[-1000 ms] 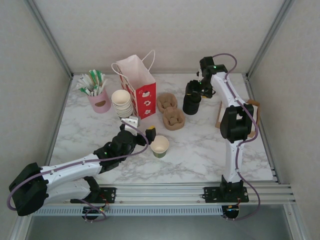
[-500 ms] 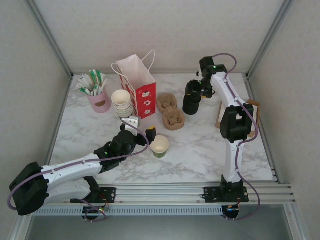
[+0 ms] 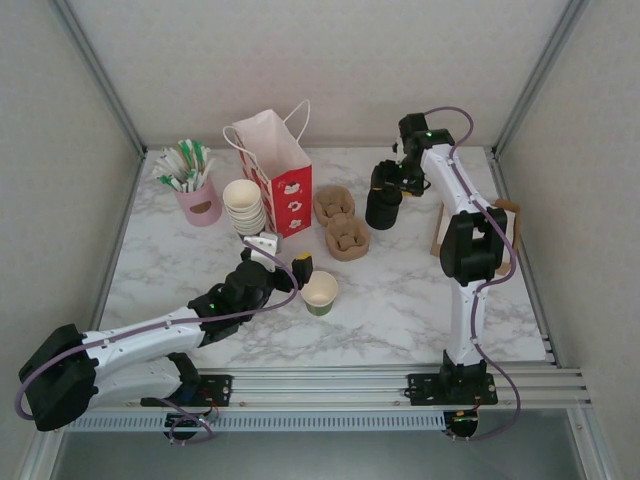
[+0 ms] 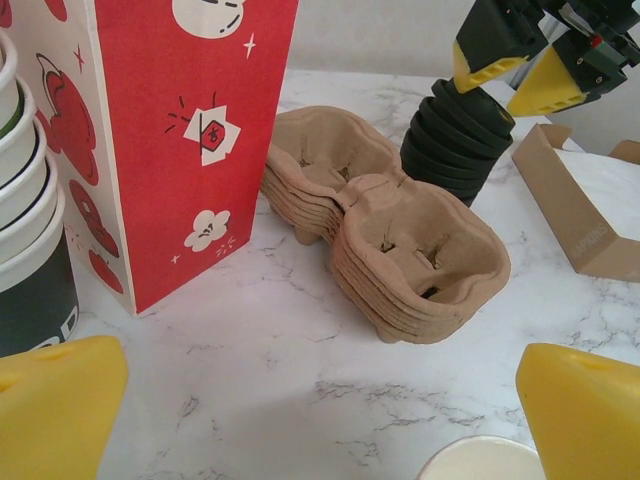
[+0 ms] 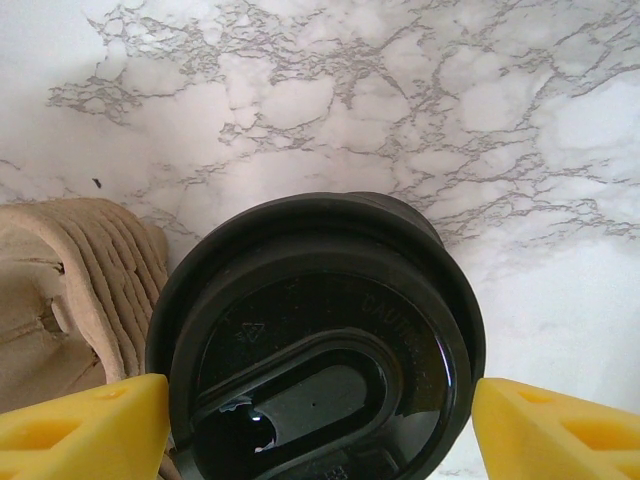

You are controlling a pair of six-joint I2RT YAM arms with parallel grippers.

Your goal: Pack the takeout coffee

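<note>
At the left of the overhead frame stood a pink holder (image 3: 200,203). Next came a stack of lidless cream cups (image 3: 245,207) and the red paper bag (image 3: 283,178). Below these, centre-left, the left tool (image 3: 284,257) had its fingers spread wide with nothing between them.

The takeout coffee (image 3: 320,292) stood upright on the desk (image 3: 400,300) just to that tool's lower right, its long axis vertical (open-topped, no lid on it here). In the left wrist view its rim peeked up at the bottom edge, nearer the right-hand fingertip. The left arm was by far the nearer, and nothing stood between tool and cup.

Further right lay the pulp carriers (image 3: 342,225), then the black stack of lids (image 3: 382,208). The right tool (image 5: 320,425) hung over the stack, fingers apart and flanking the top lid. Whether they touched it I could not tell.
</note>
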